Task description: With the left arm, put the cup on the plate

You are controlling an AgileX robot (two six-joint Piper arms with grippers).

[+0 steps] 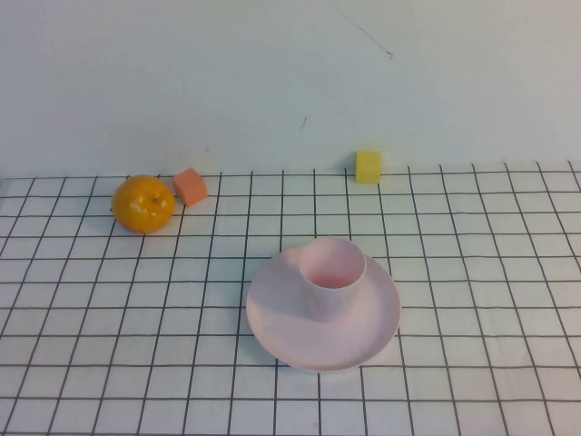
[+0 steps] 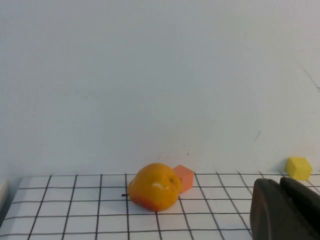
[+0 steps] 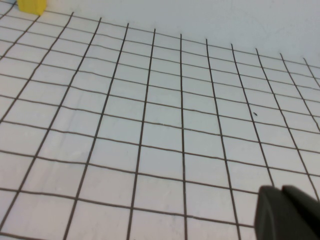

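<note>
The pale pink cup [image 1: 332, 277] stands upright on the pale pink plate [image 1: 272, 318], toward the plate's far side, in the high view. No arm or gripper shows in that view. My left gripper [image 2: 280, 186] shows only in the left wrist view, its black fingers pressed together and empty, high over the checked cloth and facing the back wall. My right gripper [image 3: 281, 192] shows only in the right wrist view, fingers together and empty above bare cloth. The cup and plate are out of both wrist views.
An orange fruit [image 1: 142, 203] and a small orange cube [image 1: 190, 186] lie at the back left; both also show in the left wrist view, the fruit [image 2: 155, 186] and the cube [image 2: 184, 177]. A yellow cube [image 1: 368, 167] sits at the back centre by the wall.
</note>
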